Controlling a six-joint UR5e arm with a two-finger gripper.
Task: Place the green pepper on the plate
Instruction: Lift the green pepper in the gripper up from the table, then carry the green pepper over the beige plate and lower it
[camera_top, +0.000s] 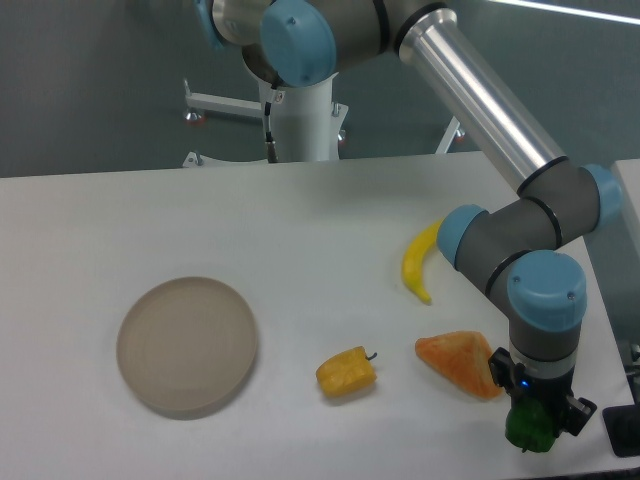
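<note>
Gripper (534, 425) over the near right corner of the white table (300, 230), pointing down at a slant from the wrist of the UR5e arm (520, 240). Fingers closed around the green pepper (528, 428), which shows as a dark glossy lump between and just below the black finger parts. Only a small part of the pepper visible, so long axis and pointing direction impossible to tell; cannot tell either whether touching the tabletop or lifted clear of it.

Taking the plate (187, 346) as landmark: round, flat, beige-tan, low-rimmed, lying on the left half of the table. Green pepper far to the right of the plate and a little nearer the camera, well apart from it. Yellow-orange pepper (347, 371) with a dark stem to the right of the plate, stem pointing right. Orange wedge-shaped toy food (460, 363) farther right again, just beside the gripper. Yellow banana (418, 263) right of the plate and farther back, curved, partly behind the arm's elbow joint.
</note>
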